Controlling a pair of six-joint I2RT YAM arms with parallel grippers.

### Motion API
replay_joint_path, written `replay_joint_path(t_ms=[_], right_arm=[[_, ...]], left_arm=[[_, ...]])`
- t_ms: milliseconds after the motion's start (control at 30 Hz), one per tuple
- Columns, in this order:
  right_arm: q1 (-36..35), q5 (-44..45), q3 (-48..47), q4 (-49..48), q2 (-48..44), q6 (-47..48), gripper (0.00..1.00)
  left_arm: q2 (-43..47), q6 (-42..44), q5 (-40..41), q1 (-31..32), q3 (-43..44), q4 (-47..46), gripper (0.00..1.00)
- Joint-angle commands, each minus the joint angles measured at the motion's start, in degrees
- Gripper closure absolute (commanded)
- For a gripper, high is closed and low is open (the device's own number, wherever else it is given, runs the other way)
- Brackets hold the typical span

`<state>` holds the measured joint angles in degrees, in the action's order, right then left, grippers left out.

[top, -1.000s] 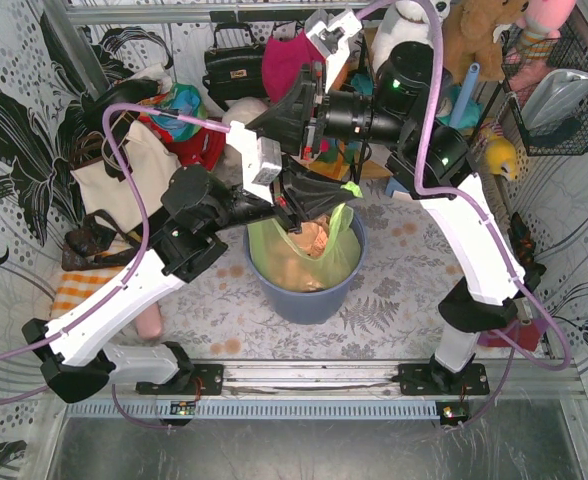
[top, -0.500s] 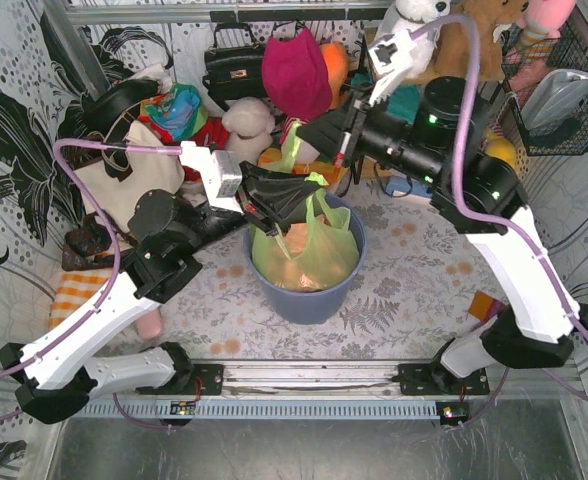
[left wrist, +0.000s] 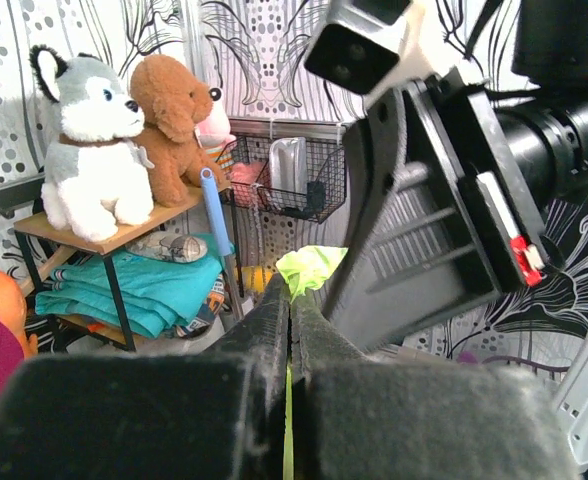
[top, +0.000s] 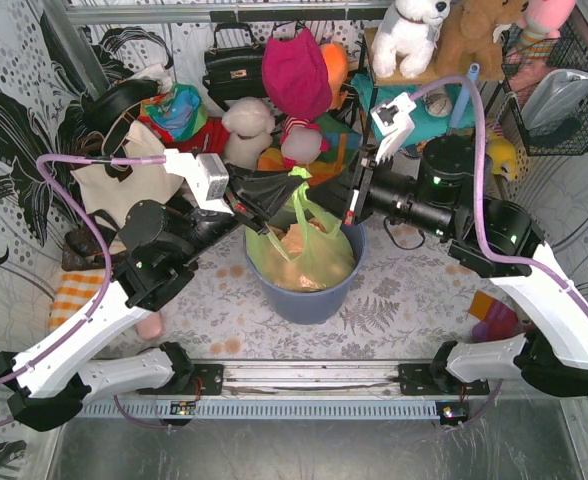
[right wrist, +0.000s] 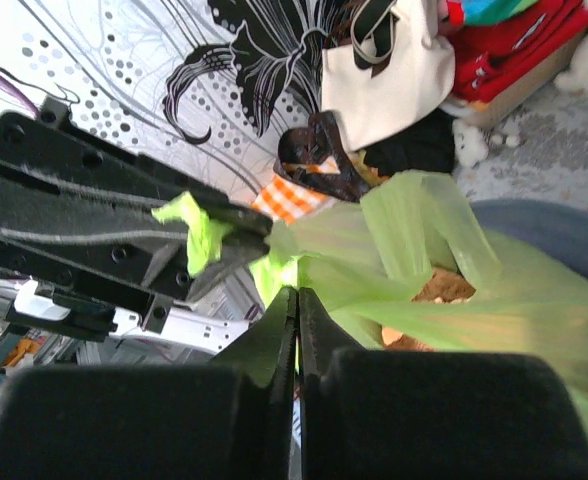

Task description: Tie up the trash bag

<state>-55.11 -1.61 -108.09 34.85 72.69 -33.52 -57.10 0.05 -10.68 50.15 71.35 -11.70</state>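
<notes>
Top external: my left hand and right hand pinch the trash bag by its ears; film seems light, soft, slippery.

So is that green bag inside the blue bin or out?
Inside. The trash bag sits within the blue bin, its top pinched upward by the left gripper and right gripper.

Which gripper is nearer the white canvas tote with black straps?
Left. Left gripper sits between white canvas tote and light-green plastic trash bag; right gripper beyond the bag.
</notes>
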Motion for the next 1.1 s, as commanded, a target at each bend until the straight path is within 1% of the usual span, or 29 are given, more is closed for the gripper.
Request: replay_joint_path(t_ms=[0,267,400,500,667,833,1067], right_arm=[[-2.9,1.3,4.1,-3.6,-3.3,-4.2,1.0],[-9.8,3.4,7.3,-6.3,-4.1,-6.1,1.0],[-13.4,7.2,8.4,-7.9,-3.1,-6.3,1.0],[-16.2,14.1,9.9,-8.8,-2.7,-5.9,1.0],[-20.2,28.5,13.1,-11.2,-1.9,-5.0,1.0],[-24.1,41.4,15.1,-11.3,0.0,-2.9,1.0],[-25.0,51.6,18.6,-11.8,0.4,-3.0,1.0]], left_arm=[[1.2,1.3,3.0,-0.1,-0.3,-0.9,1.0],[1.4,1.5,3.8,-0.1,-0.2,0.3,1.0],[1.4,1.2,3.3,-0.1,-0.1,0.3,1.0],[1.4,1.0,3.1,-0.1,-0.1,0.3,1.0],[1.6,0.8,2.8,-0.1,-0.3,0.5,1.0],[1.8,1.1,2.7,-0.1,-0.2,1.1,1.0],[1.8,1.0,2.2,-0.1,0.0,1.8,1.0]])
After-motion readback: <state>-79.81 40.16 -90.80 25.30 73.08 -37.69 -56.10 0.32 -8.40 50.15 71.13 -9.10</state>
